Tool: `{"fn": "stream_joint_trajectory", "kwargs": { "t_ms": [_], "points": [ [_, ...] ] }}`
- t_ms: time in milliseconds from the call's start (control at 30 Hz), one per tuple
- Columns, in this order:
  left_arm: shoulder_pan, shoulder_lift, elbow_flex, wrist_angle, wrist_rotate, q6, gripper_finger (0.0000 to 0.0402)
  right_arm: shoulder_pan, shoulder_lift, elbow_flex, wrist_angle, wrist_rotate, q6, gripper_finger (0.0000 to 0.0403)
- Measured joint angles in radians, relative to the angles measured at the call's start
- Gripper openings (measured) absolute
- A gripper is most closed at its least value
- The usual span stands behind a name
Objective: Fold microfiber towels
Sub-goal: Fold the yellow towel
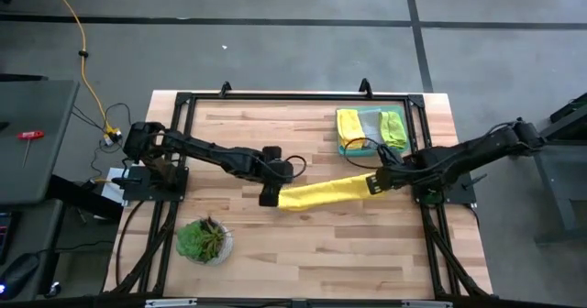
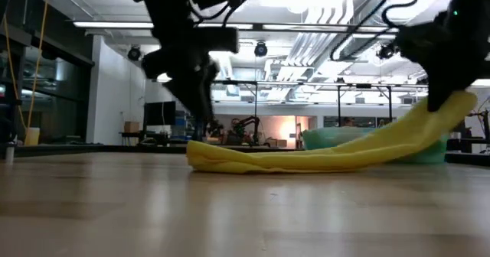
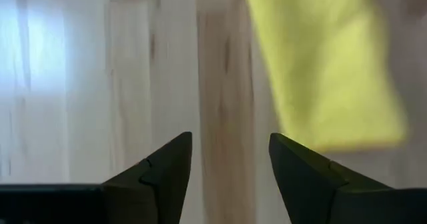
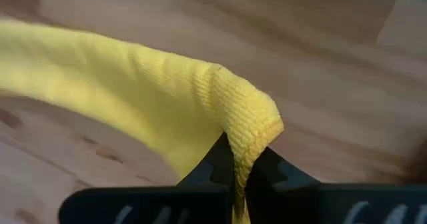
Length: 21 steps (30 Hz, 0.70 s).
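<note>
A bright yellow microfiber towel (image 1: 326, 192), bunched into a long band, lies across the middle of the table. Its left end (image 2: 210, 157) rests on the wood and its right end is raised. My right gripper (image 4: 240, 177) is shut on that raised end. My left gripper (image 3: 230, 164) hangs open above the bare wood just beside the towel's left end (image 3: 327, 71), with nothing between its fingers. Folded yellow, grey and lime towels (image 1: 370, 128) lie side by side at the back right. My right gripper pinches the yellow towel's right end at a folded-over ridge (image 4: 252, 132) between its two fingers, in more than one layer. The fingers come from above, slanting down. That end is lifted clear, and the towel slopes down slack to its left end on the table (image 2: 230, 159).
The row of folded towels sits on a green tray (image 1: 409, 115) at the back right. A small potted plant (image 1: 204, 240) stands near the front left. A black frame (image 1: 183, 102) runs along the table's edges. Bare wood (image 1: 321, 253) lies in front of the yellow towel.
</note>
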<state>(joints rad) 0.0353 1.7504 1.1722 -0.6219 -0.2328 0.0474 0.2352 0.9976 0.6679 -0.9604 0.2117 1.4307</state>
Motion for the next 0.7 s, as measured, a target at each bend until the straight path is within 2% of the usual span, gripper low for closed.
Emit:
{"fn": "stream_joint_trajectory", "kwargs": {
  "t_ms": [167,333,400,500,700],
  "points": [
    [-0.004,0.000,-0.079,-0.035,0.010,-0.014,0.0145,-0.003,0.000,0.046,-0.025,0.053,-0.021,0.0000],
    [-0.030,0.000,-0.200,0.070,0.123,-0.084,0.0038,-0.022,0.000,0.050,-0.023,0.046,-0.017,0.0000],
    [-0.047,-0.003,-0.246,0.148,0.163,-0.131,0.0011,-0.027,0.000,0.050,-0.017,0.039,-0.017,0.0000],
    [-0.076,-0.010,-0.298,0.264,0.187,-0.186,0.0014,-0.035,0.004,0.050,0.003,0.007,-0.014,0.0000],
    [-0.094,-0.005,-0.339,0.444,0.189,-0.197,0.0003,-0.030,0.035,0.050,0.067,-0.050,0.042,0.0000]
  ]
}}
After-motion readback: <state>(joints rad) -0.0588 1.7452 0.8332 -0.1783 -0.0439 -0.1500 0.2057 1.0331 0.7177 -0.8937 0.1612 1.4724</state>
